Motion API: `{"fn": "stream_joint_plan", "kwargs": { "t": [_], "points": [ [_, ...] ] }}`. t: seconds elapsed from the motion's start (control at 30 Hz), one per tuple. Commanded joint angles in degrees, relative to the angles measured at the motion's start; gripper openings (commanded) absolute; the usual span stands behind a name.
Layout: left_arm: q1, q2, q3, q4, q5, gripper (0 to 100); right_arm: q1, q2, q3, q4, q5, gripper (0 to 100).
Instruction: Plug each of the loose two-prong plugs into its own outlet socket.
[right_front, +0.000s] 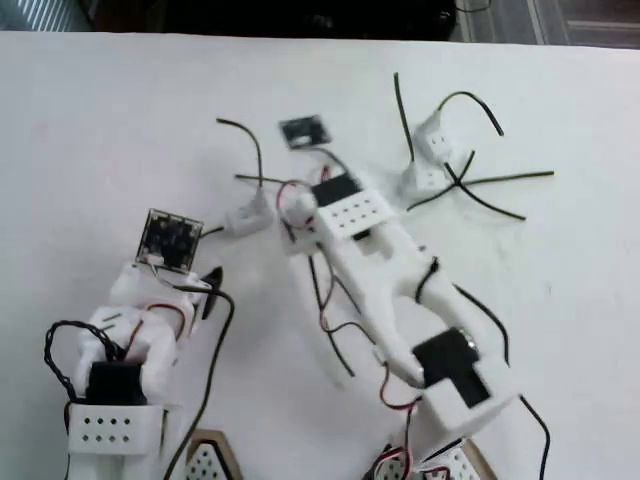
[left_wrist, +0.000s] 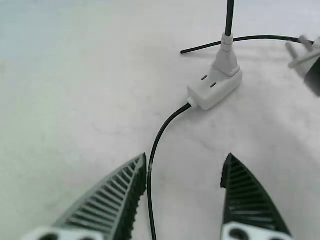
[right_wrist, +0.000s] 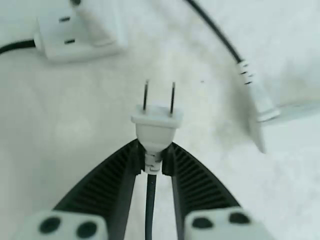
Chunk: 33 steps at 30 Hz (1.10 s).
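Got the plug (right_wrist: 155, 122) pinched by its back end in my right fingers (right_wrist: 120, 170), prongs out, just short of the outlet socket (right_wrist: 65, 37) but aimed a bit to one side of its free slots. I'd call this the carrying step. Next move: carry the plug away to the right, toward the other sockets. My left fingers (left_wrist: 115, 195) are spread wide, straddling the socket's cord (left_wrist: 155, 145) on the tabletop (left_wrist: 75, 75).

The high view looks steeply down on the whole surface (right_front: 90, 110) and both arms. The left wrist view looks past the left tool (left_wrist: 185, 160) and the right wrist view past the right tool (right_wrist: 152, 147), both close above the surface. All three views share one socket (right_front: 246, 216).
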Motion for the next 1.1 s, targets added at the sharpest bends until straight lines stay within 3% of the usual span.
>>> {"fn": "stream_joint_plan", "kwargs": {
  "t": [0.0, 0.1, 0.27, 0.37, 0.57, 0.77, 0.87, 0.97, 1.07],
  "points": [
    [-0.5, -0.7, -0.1, -1.1, 0.1, 24, 5.1, -8.9, 2.6, 0.0, -0.5, 1.7],
    [-0.3, -0.7, -0.1, -1.1, 0.1, 24, 10.1, -13.9, 6.5, 0.5, -3.0, 1.7],
    [-0.2, -0.7, -0.1, -1.1, 0.1, 24, 17.7, -19.3, 10.7, 2.1, -21.7, 1.7],
    [-0.2, -0.7, -0.1, -1.1, 0.1, 24, 23.1, -20.0, 12.5, 1.7, -29.0, 1.8],
    [-0.2, -0.7, -0.1, -1.1, 0.1, 24, 30.9, -20.0, 15.6, 1.9, -34.2, 3.6],
    [-0.2, -0.7, -0.1, -1.1, 0.1, 24, 33.0, -20.0, 17.8, 2.1, -34.2, 24.2],
    [-0.2, -0.7, -0.1, -1.1, 0.1, 24, 33.3, -20.6, 17.9, 2.1, -32.8, 24.2],
    [-0.2, -0.7, 0.4, -1.3, 0.1, 24, 34.3, -20.6, 17.1, 2.0, -22.1, 20.9],
    [-0.5, -0.7, 0.8, -2.3, 0.1, 24, 36.5, -20.6, 16.9, 1.7, -4.0, 16.7]
  ]
}}
